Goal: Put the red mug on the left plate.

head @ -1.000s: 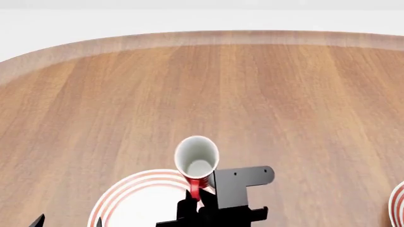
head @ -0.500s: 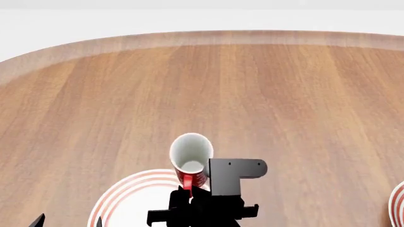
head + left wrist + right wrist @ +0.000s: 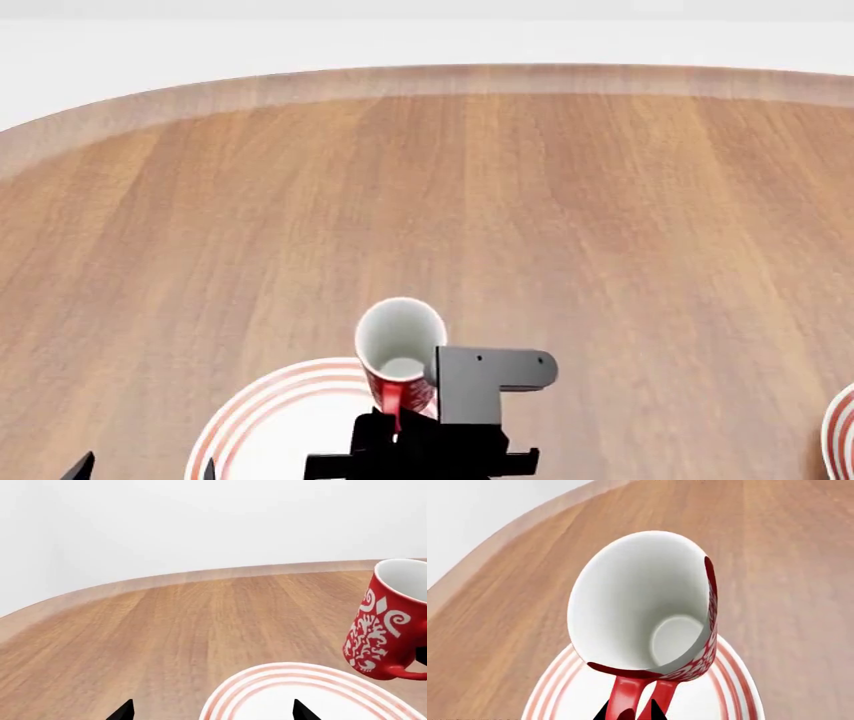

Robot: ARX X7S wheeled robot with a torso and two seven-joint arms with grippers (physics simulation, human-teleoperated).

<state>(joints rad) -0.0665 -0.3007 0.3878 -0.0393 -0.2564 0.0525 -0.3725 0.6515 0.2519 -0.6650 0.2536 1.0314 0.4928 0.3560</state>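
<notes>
Red mug [image 3: 647, 610] hangs by its handle, pinched in the right end effector [image 3: 630, 712], above the left plate [image 3: 287, 420].

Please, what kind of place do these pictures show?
Probably a bare simulated dining or tabletop setting, not a real room. A wide wooden table with a rounded edge stands before plain white walls, and tableware is on hand: a red-ringed left plate and the red mug, held by the right gripper.

Black right gripper [image 3: 400, 440]; grey bracket [image 3: 483, 381]
</notes>
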